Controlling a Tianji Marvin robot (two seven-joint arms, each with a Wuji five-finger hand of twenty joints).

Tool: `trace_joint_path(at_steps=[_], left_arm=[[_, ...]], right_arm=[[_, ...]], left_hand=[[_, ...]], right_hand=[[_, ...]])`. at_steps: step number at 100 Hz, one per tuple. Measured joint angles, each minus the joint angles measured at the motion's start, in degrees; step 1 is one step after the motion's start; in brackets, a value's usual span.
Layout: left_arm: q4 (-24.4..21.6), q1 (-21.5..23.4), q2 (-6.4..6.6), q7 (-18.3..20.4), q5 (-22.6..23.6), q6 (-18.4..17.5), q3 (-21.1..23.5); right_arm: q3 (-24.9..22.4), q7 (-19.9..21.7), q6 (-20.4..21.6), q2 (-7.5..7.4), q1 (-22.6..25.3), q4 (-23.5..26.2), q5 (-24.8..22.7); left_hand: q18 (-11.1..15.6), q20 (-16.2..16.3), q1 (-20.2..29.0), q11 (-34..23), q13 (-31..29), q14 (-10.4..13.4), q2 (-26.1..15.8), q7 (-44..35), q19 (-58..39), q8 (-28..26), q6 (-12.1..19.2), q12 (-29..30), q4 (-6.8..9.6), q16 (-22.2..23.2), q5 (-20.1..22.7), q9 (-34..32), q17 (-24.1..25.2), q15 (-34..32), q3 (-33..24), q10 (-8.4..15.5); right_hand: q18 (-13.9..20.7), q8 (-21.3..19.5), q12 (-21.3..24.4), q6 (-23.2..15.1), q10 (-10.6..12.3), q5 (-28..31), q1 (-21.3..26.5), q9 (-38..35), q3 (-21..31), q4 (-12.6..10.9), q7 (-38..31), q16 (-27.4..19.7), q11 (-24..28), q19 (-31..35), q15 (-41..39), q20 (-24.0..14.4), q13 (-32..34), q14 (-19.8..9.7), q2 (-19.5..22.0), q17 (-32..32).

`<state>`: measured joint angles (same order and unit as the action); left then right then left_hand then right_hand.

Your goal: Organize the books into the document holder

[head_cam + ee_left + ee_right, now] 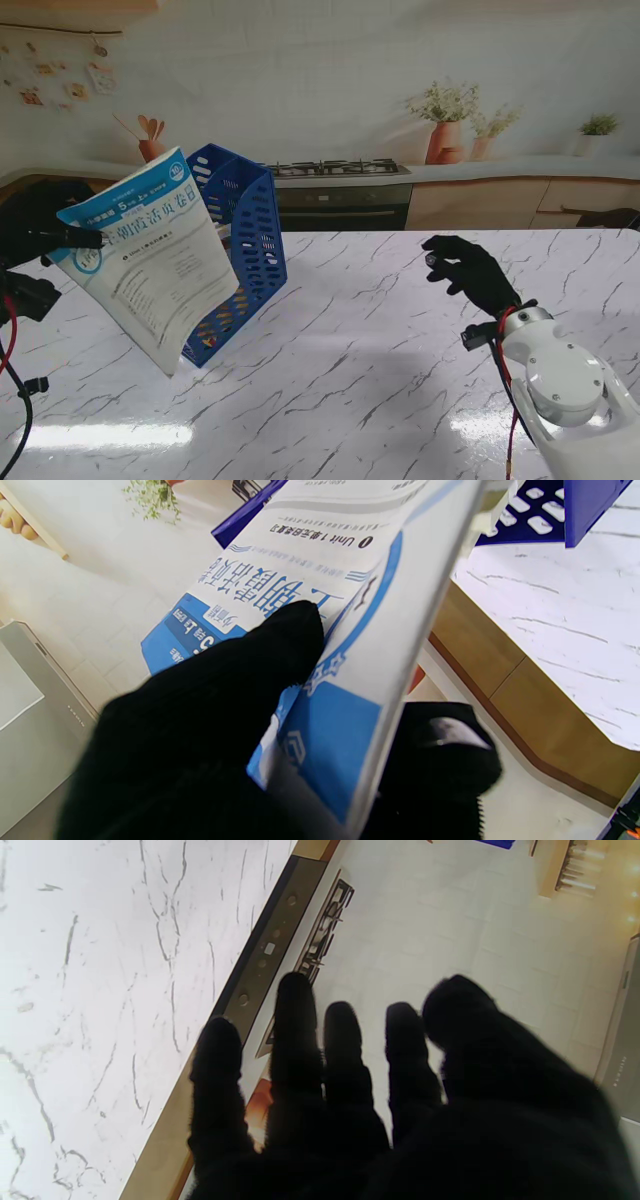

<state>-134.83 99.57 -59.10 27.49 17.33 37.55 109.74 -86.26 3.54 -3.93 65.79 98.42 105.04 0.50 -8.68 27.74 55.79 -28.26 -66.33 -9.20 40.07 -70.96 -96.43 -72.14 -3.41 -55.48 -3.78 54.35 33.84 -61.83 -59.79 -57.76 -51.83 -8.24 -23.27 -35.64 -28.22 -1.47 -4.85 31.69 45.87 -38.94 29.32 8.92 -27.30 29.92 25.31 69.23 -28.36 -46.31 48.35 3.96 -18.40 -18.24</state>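
Left robot hand [45,238], black-gloved, sits at the far left of the stand's view, clamped on the near-left corner of a thin white-and-blue paperback workbook [150,260]; the left wrist view shows one finger [280,635] pressed on the printed cover and another dark fingertip behind the pages, so the grip is a pinch across the sheet. Workbook is held off the white marble-patterned counter [400,370], tilted, its long axis running from the clamped corner down and to the right, the free lower corner hanging nearest to me. Just right of it, and partly hidden behind its cover, stands the blue perforated plastic document holder [245,250], leaning, its open mouth turned up and toward the left. Book overlaps the holder's front in the stand's view; whether pages touch the plastic cannot be told. Judgement: the holder lies to the right of and slightly farther than the holding hand, so the coming move turns on swinging the book's long edge into line with that opening. Farther right, well apart from both, right robot hand [470,272] hovers over bare counter, fingers spread, holding nothing. Left arm is plainly the nearer one.
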Motion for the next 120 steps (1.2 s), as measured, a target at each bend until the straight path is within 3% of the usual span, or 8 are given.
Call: trace_joint_path(at_steps=[21,45,63,83,97,120], left_arm=[[0.02,-3.05,0.62,0.22,2.31,2.69,-0.79],[0.02,-6.28,1.76,2.99,7.56,4.91,-2.34],[0.0,-7.62,2.23,3.22,7.67,7.59,-2.79],[-0.01,-8.68,2.2,-0.03,8.45,11.13,-4.81],[-0.02,-8.69,2.03,-0.12,12.07,11.32,-5.72],[-0.03,-8.5,1.75,-2.0,11.27,13.22,-5.46]], right_arm=[[0.02,-0.02,-0.5,0.0,0.03,0.0,0.0],[0.02,-0.04,-1.12,-0.01,0.12,-0.08,-0.06],[0.07,-0.04,-1.71,-0.01,0.19,-0.08,-0.06],[0.56,-0.02,-1.75,-0.03,0.13,-0.08,-0.04],[0.64,0.17,-1.68,-0.03,0.1,-0.15,-0.02],[0.64,0.23,-1.73,-0.04,0.08,-0.23,-0.07]], left_hand=[[0.02,0.0,0.0,0.0,-0.44,0.13,0.0,-0.15,0.0,0.0,0.0,-0.21,0.01,0.27,0.01,0.0,-0.26,0.0,0.0,0.0],[0.07,0.0,0.0,0.0,-0.46,0.2,0.0,-0.32,0.0,0.0,0.0,-0.58,0.01,0.38,0.01,0.0,-0.29,0.0,0.0,0.13],[0.12,0.0,0.0,0.0,-0.52,0.26,0.0,-0.32,0.0,0.0,0.0,-0.61,0.01,0.41,0.01,0.0,-0.34,0.0,0.0,0.13],[0.16,0.0,0.0,-0.01,-0.55,0.29,0.0,-0.32,0.0,0.0,0.0,-0.62,0.01,0.41,0.01,0.0,-0.38,0.0,0.0,0.13],[0.16,0.0,0.0,-0.01,-0.65,0.32,0.0,-0.32,0.0,0.0,0.0,-0.62,0.01,0.41,0.01,0.0,-0.46,0.0,0.0,0.14],[0.2,0.0,0.0,-0.01,-0.86,0.43,0.0,-0.27,0.0,0.04,0.0,-0.63,0.01,0.42,0.01,0.0,-0.56,-0.01,0.0,0.14]], right_hand=[[0.0,0.0,0.0,0.0,0.0,0.0,0.0,0.0,0.0,0.0,0.0,0.0,0.0,0.0,0.0,0.69,0.0,0.0,0.0,0.14],[0.0,0.0,0.0,0.0,0.0,-0.1,-0.01,0.0,-0.71,0.0,0.0,0.0,0.0,-0.61,0.01,0.76,-0.03,0.0,0.06,0.77],[0.0,0.0,0.0,0.0,0.0,-0.11,-0.01,0.0,-0.72,0.0,0.0,-0.01,0.0,-0.64,0.01,0.76,-0.04,0.0,0.07,0.79],[0.0,0.0,0.0,0.0,0.0,-0.01,-0.01,0.0,-0.68,0.0,0.0,-0.01,0.0,-0.64,0.01,0.76,-0.04,0.02,0.05,0.66],[0.0,0.0,0.0,0.0,0.0,0.0,-0.01,0.0,-0.02,0.0,0.0,-0.01,0.0,-0.64,0.01,0.76,-0.02,0.06,-0.24,0.59],[0.0,0.0,0.0,0.0,0.0,0.01,-0.01,0.0,0.83,0.0,0.0,-0.01,0.01,-0.63,0.01,0.76,-0.01,0.06,-0.25,0.36]])
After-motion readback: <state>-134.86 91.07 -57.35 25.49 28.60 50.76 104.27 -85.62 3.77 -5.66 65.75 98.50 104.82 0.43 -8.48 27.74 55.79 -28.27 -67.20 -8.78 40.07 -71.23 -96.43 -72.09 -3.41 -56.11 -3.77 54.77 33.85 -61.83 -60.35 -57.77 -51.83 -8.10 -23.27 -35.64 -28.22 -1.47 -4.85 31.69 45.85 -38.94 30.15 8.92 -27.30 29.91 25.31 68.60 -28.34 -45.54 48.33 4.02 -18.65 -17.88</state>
